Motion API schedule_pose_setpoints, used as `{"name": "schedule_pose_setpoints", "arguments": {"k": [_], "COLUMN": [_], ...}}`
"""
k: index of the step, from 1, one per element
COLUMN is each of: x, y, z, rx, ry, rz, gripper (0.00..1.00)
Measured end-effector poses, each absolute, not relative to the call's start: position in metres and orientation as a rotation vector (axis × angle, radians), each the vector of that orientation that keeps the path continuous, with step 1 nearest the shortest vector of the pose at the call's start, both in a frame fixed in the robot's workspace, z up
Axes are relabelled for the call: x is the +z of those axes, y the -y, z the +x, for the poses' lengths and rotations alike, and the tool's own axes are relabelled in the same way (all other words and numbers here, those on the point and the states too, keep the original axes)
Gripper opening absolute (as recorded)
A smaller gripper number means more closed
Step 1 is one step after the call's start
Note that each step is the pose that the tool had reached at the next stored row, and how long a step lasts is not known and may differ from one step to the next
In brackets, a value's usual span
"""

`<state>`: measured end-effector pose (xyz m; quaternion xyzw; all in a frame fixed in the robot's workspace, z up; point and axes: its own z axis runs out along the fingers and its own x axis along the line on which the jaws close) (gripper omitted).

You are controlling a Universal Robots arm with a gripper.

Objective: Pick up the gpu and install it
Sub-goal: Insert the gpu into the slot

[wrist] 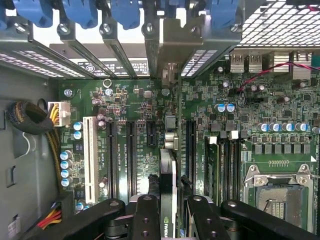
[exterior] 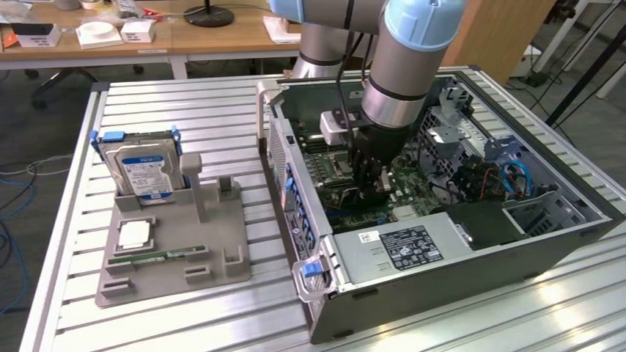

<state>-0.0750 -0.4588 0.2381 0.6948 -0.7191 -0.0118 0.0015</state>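
My gripper [exterior: 373, 189] reaches down into the open computer case [exterior: 293, 220], low over the green motherboard [exterior: 338, 198]. In the wrist view the gpu [wrist: 167, 172] appears edge-on as a thin dark card with a logo on its edge. The gripper [wrist: 167, 212] is shut on it, with black fingers [wrist: 146, 215] pressing from both sides. The card stands upright over the motherboard [wrist: 130, 100], in line with a long black expansion slot [wrist: 190, 145]. Its silvery bracket [wrist: 170, 75] points toward the rear slot openings with blue latches [wrist: 82, 12].
A grey holder [exterior: 176, 249] stands at the exterior view's left of the case, carrying a hard drive [exterior: 146, 165], a square chip [exterior: 134, 233] and a green memory stick [exterior: 161, 255]. Inside the case are a power supply [exterior: 406, 246], a CPU socket [wrist: 277, 187], a white slot [wrist: 90, 155] and a cable bundle [wrist: 30, 117].
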Motion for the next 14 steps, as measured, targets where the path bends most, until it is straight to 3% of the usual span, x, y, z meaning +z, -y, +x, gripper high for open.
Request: {"name": "schedule_pose_setpoints", "arguments": {"k": [6,11,14], "x": [0.2373,0.2380,0.2380], "y": [0.4585,0.4587,0.4587], "z": [-0.0749,-0.0750,-0.0748], "rx": [-0.038,-0.037,-0.037], "ry": [2.258,2.257,2.257], "rz": [2.182,2.181,2.181], "gripper": [0.27,0.51,0.57]}}
